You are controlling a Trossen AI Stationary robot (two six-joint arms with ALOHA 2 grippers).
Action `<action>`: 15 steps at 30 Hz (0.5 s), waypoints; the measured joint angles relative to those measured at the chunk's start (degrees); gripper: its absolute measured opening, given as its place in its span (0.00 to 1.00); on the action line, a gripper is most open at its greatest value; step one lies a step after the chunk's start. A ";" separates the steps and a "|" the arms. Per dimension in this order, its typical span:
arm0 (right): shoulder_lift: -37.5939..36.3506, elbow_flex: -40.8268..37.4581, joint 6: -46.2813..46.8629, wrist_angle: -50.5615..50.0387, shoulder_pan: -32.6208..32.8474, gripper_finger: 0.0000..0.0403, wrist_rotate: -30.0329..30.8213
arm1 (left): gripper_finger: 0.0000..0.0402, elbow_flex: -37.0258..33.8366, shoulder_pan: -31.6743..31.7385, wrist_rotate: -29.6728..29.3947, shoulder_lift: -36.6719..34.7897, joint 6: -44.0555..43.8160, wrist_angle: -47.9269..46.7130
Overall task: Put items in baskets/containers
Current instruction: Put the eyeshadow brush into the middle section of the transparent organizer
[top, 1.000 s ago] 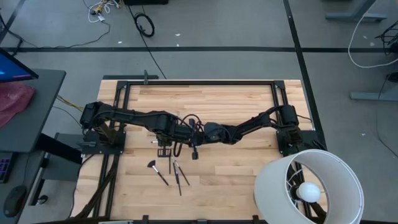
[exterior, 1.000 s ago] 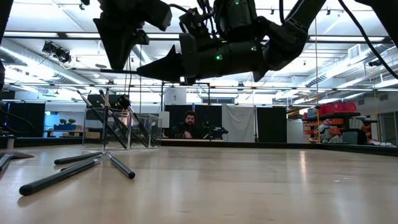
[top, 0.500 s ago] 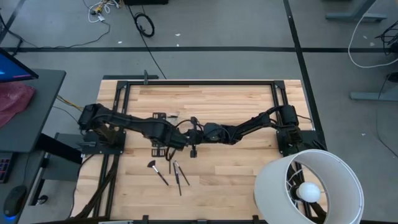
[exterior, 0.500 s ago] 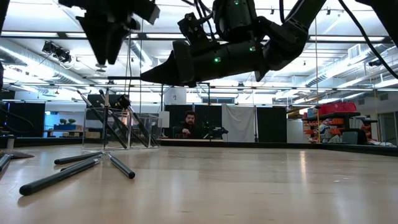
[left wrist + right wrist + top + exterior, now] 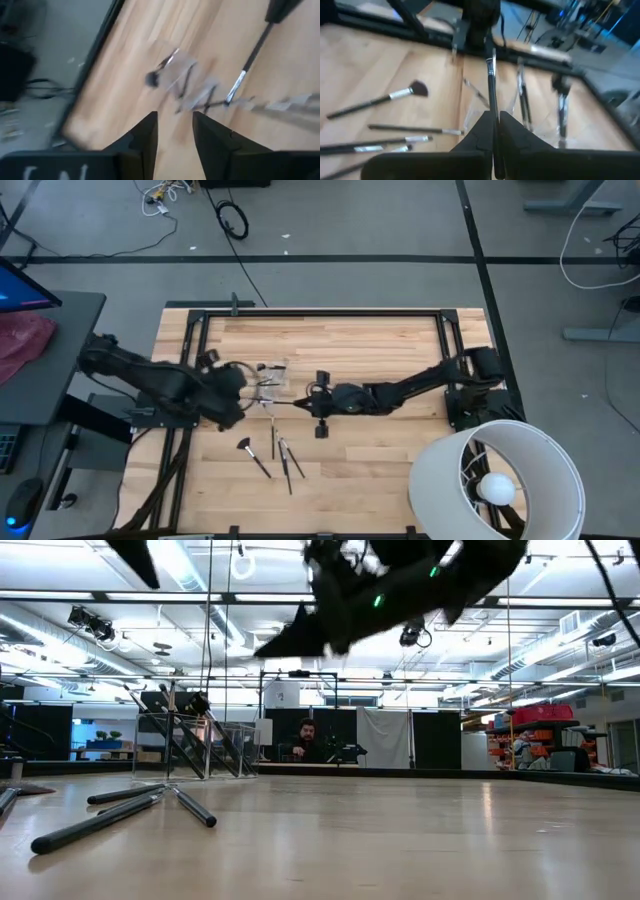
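Backs the left gripper (image 5: 175, 118) away open (empty), and pinches a brush (image 5: 491, 75) in the right gripper (image 5: 494, 115), ready for the box (image 5: 225, 745).

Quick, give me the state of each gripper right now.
Left gripper: open, holding nothing, pulled back toward the table's left side.
Right gripper: shut on a makeup brush, near the clear container.

Loose brushes (image 5: 277, 455) lie on the counter (image 5: 380, 340) in front of the clear container (image 5: 266, 380); the lamp shade (image 5: 497, 480) stands at the front right corner
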 joint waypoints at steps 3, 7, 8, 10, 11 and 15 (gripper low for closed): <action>-3.35 -0.38 -2.62 0.79 1.80 0.02 1.51 | 0.30 -12.28 -3.07 -2.14 -6.76 -0.53 17.08; -5.99 -0.35 -2.73 -0.21 2.74 0.02 1.50 | 0.31 -27.54 -5.42 -2.43 -10.93 15.40 45.99; -6.39 -0.35 -2.03 -1.40 2.74 0.02 1.21 | 0.31 -30.35 -5.60 -2.61 -11.07 20.14 51.52; -6.66 -0.36 -0.03 -3.65 2.71 0.02 1.06 | 0.31 -34.63 -5.67 -3.44 -11.20 26.91 60.05; -6.66 -0.37 0.91 -4.76 2.59 0.02 1.22 | 0.31 -36.07 -5.66 -4.36 -11.19 29.13 63.31; -6.40 -0.37 3.65 -6.16 2.24 0.02 1.33 | 0.31 -38.67 -4.98 -7.96 -11.21 32.10 67.24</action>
